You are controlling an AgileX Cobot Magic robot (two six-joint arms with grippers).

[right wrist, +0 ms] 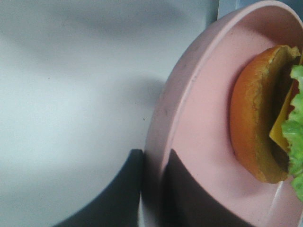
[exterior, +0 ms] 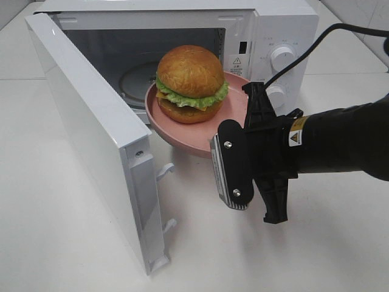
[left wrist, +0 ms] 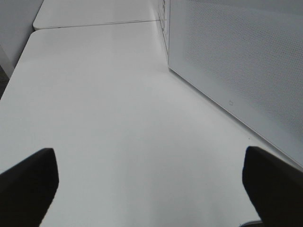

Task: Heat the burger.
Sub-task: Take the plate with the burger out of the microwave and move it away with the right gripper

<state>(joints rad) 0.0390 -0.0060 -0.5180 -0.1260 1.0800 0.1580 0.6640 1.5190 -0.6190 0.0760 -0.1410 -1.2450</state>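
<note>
- White desk [exterior: 73,243] all round, plain and bare-looking, with a white microwave [exterior: 285,24] at the back and its door [exterior: 91,134] swung wide toward my left side.
- My right tool [right wrist: 151,184] is clenched on the rim of the pink plate [exterior: 237,103], one finger above the lip and one below, as the right wrist view shows.
- On that plate sits the burger [exterior: 189,85], upright, held at the mouth of the oven cavity, the plate's far edge just over the threshold and near the glass turntable [exterior: 137,76].
- My left tool [left wrist: 151,189] is released, jaws spread wide, hovering well above the desk beside the door's outer face; it holds nothing.
- Handling, as I judge it: the burger looks soft and stacked, with a glossy bun that would slip or squash under a pinch, and lettuce that would tear. I would not grip it directly.
- Best hold is the plate rim, where I am now; it looks stiff and light, but a one-sided grip lets the load tip, so I would keep it level and slow.
</note>
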